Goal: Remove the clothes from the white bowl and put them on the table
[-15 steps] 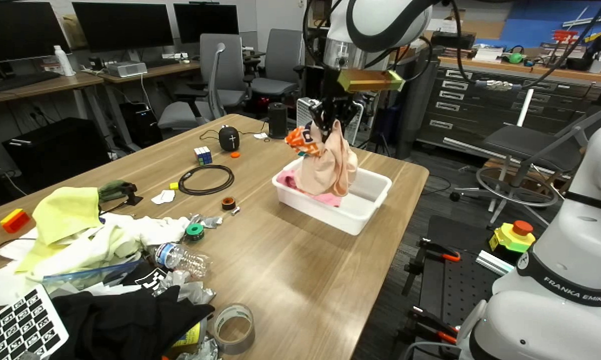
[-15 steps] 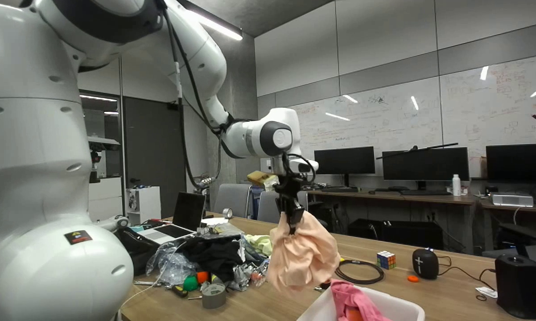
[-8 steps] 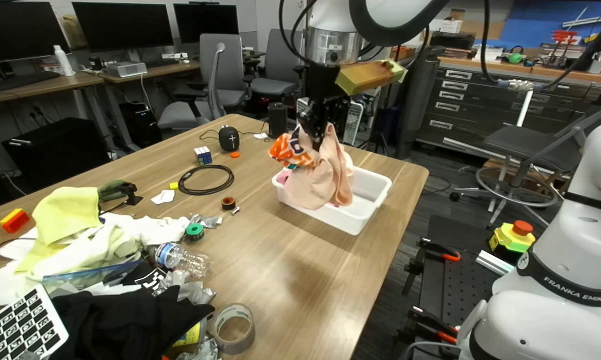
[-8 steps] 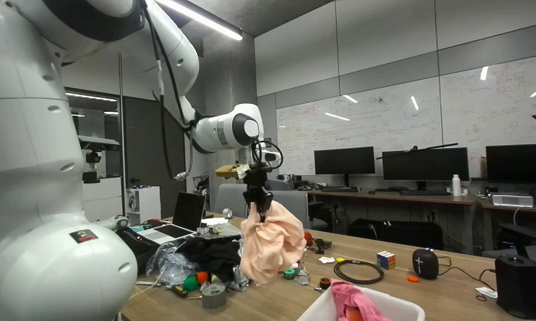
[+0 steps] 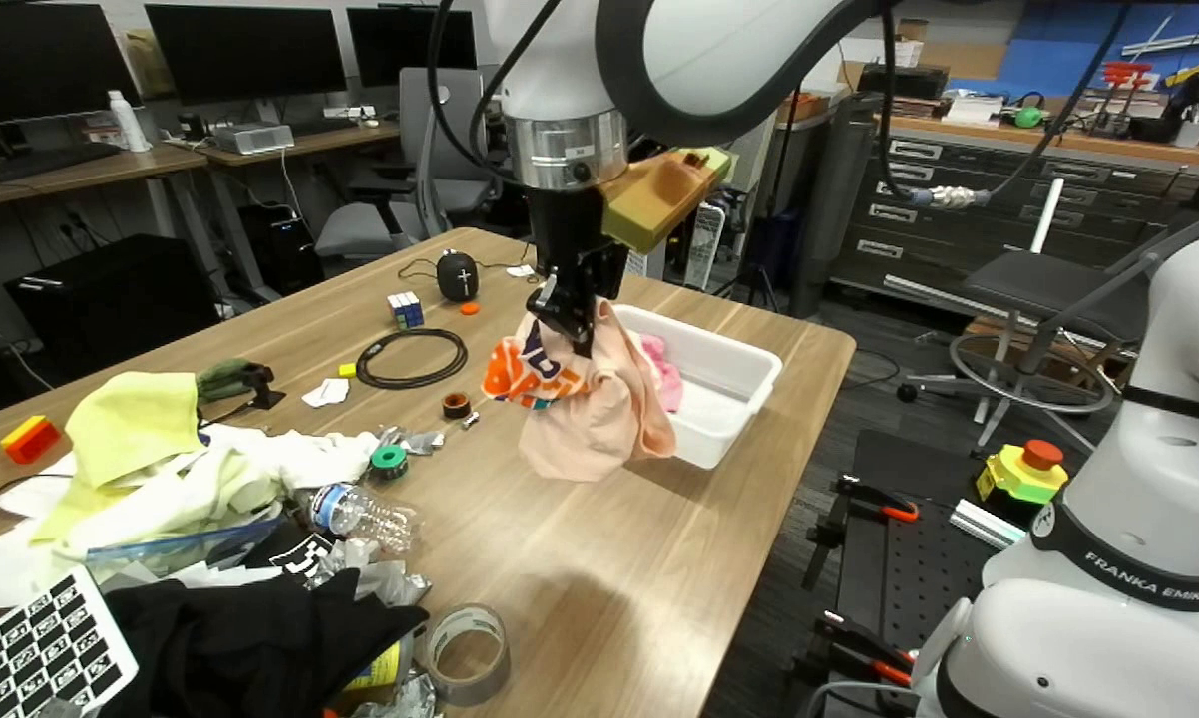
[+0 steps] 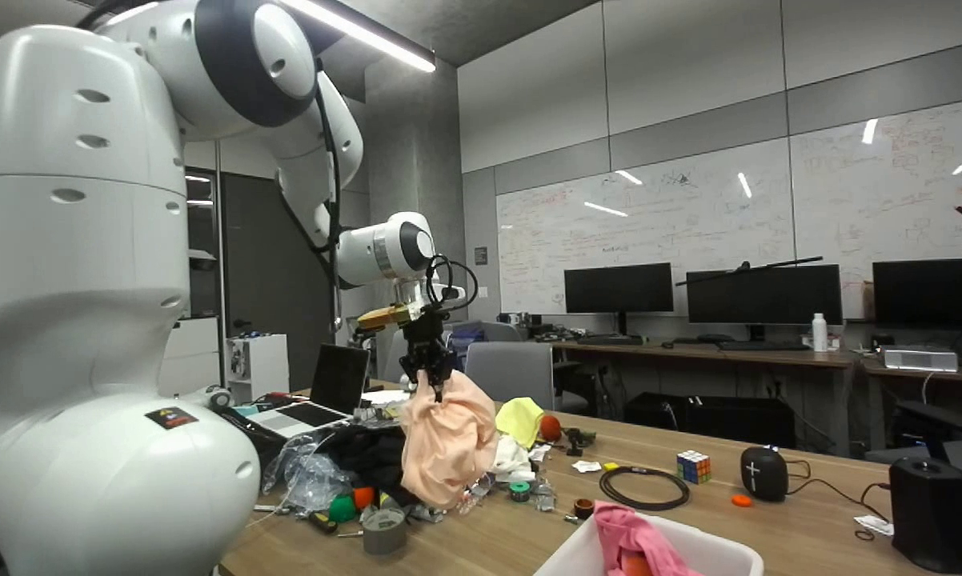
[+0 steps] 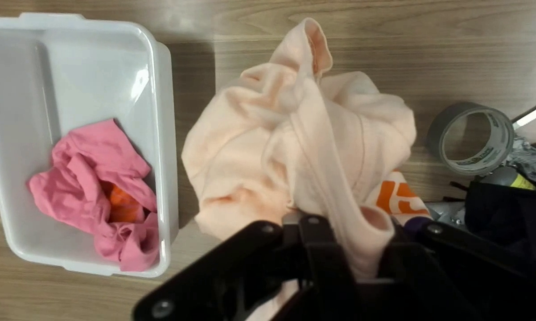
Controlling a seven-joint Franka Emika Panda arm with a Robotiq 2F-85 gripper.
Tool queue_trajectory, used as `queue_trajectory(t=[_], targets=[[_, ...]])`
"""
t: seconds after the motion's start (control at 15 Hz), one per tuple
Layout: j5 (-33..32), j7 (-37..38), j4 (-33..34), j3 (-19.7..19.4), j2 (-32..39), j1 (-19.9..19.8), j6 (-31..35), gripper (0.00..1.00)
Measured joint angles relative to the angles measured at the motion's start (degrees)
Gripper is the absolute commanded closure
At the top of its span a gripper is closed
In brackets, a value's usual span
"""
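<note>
Robotiq gripper [image 5: 582,341]: jaws pinching a gathered fold of the peach garment [image 7: 259,138], at the bottom centre of the wrist view. Your hold looks narrow, so travel smoothly and lower before you let go.
Peach garment: bunched in the middle of the wrist view, outside the white rectangular tub [image 7: 166,147] and just to the right of its wall. You cannot tell whether its lowest fold meets the wooden tabletop [image 7: 384,26].
Band: it crosses the garment and loops in at the jaws, where it could snag; after the set-down, spread them fully and lift straight up.
Orange-lettered cloth [image 5: 525,377]: shows at the garment's left in an exterior view. Print or second piece, you cannot tell; check that it comes down too.
White rectangular tub: left side of the wrist view, the "bowl" of your task.
Pink garment [image 7: 87,178]: inside the tub, lower half, orange fabric [image 7: 121,205] in its folds. Judge the job as partway, since this must come out too.
Wooden tabletop: aim between the tub and the duct tape roll [image 6: 384,538], and let the folds slump before releasing.
Duct tape roll: right side of the wrist view; stop the hem short of it.
</note>
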Motion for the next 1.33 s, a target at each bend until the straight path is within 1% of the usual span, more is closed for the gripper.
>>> queue_trajectory(t=[0.07, 0.13, 0.27, 0.47, 0.53, 0.8, 1.0, 1.33], targets=[[-0.51, -0.27, 1.14, -0.04, 1.15, 0.31, -0.35, 0.53], [-1.06, -0.54, 2.12, -0.12, 2.14, 0.47, -0.70, 0.44], [-1.43, -1.43, 3.76, -0.47, 3.65, 0.57, -1.52, 0.30], [-1.45, -2.69, 5.54, -1.53, 5.11, 0.57, -2.53, 0.06], [-1.45, -2.98, 5.97, -1.92, 5.46, 0.57, -2.75, 0.01], [-1.45, -3.33, 6.99, -3.96, 6.25, 0.48, -3.57, 0.00], [-1.34, -3.32, 7.21, -6.36, 6.25, -0.26, -3.62, 0.00], [0.58, -3.92, 7.35, -10.90, 6.25, -4.09, -3.62, 0.00]])
